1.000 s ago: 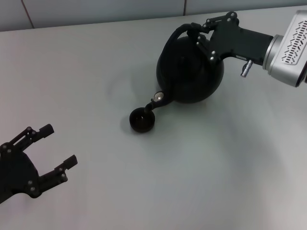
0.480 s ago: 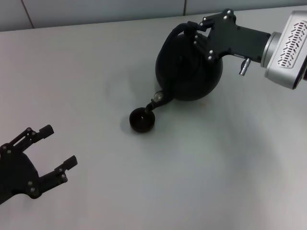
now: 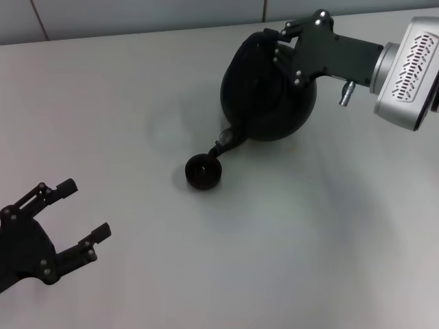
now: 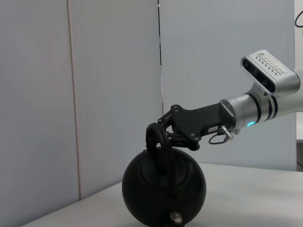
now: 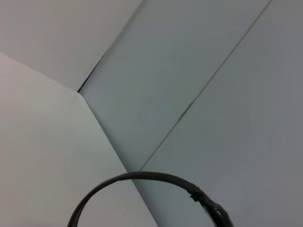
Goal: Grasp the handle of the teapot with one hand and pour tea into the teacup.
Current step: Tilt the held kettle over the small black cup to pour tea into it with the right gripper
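A: Where is the pot point(image 3: 267, 92)?

B: At the far right of the counter point(image 3: 137, 103), tipped toward the cup point(image 3: 204, 171), with its spout point(image 3: 227, 140) low and just over the cup's far rim. Whether its base touches the counter is hard to tell from the head view; in the left wrist view the round body sits low at the counter's edge line.

A: And the right hand point(image 3: 285, 44)?

B: It reaches in from the right and is clamped on the handle point(image 4: 158, 137) above the pot. The left wrist view shows its fingers point(image 4: 166, 130) pressed around the arch from the side. The right wrist view shows only a thin dark curve of the handle point(image 5: 156, 182) against the wall panels.

A: The cup?

B: It stands upright on the counter, near the middle, just in front of and to the left of the pot. Its inside looks dark; I cannot tell whether it holds any tea.

A: The left hand point(image 3: 72, 219)?

B: It is low at the near left corner, well apart from both things, its fingers spread wide with nothing between them.
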You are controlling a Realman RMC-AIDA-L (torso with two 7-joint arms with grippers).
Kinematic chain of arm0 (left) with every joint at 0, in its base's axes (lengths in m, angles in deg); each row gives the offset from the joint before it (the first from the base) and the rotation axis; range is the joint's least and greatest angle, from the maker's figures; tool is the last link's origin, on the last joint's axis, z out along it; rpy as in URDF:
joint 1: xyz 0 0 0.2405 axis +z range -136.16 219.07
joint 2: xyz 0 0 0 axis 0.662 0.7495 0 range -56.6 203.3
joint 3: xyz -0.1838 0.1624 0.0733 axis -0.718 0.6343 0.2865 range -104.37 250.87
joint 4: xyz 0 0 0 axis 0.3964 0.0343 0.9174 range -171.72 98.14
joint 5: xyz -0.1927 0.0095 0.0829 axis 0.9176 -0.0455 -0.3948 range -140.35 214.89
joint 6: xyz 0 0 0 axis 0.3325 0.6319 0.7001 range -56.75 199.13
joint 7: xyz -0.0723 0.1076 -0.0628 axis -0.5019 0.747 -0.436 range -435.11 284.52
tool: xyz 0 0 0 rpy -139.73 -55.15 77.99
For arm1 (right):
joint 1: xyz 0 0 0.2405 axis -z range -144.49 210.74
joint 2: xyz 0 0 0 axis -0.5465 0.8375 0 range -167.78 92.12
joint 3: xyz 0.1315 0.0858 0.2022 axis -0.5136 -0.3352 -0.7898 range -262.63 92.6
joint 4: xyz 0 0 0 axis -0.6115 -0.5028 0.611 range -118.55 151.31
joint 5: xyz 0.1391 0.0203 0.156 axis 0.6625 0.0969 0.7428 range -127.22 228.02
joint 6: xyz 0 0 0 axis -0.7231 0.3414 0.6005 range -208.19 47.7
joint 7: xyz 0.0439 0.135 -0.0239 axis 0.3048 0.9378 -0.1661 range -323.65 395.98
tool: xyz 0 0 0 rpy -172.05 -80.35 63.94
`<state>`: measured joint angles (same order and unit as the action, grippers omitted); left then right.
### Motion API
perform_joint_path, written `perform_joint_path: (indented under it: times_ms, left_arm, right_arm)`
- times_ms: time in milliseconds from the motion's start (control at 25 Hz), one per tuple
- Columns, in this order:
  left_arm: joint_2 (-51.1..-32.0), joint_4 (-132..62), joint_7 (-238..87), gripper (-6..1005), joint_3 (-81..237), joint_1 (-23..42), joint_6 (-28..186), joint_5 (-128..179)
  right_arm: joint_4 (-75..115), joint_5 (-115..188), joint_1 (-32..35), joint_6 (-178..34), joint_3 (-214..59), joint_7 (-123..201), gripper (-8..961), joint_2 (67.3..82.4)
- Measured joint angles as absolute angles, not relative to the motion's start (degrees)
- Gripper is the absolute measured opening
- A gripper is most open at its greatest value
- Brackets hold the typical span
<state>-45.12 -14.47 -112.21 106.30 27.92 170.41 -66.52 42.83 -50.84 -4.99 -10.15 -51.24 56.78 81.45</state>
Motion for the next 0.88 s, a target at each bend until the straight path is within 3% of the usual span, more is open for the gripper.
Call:
perform_joint_path:
  times_ms: [880]
  left_arm:
    - [-45.12, -14.47, -112.21, 839, 106.30, 28.28, 170.78, -66.43]
  right_arm:
    - [42.79, -50.70, -5.35, -10.37, -49.86, 62.74, 82, 81.54]
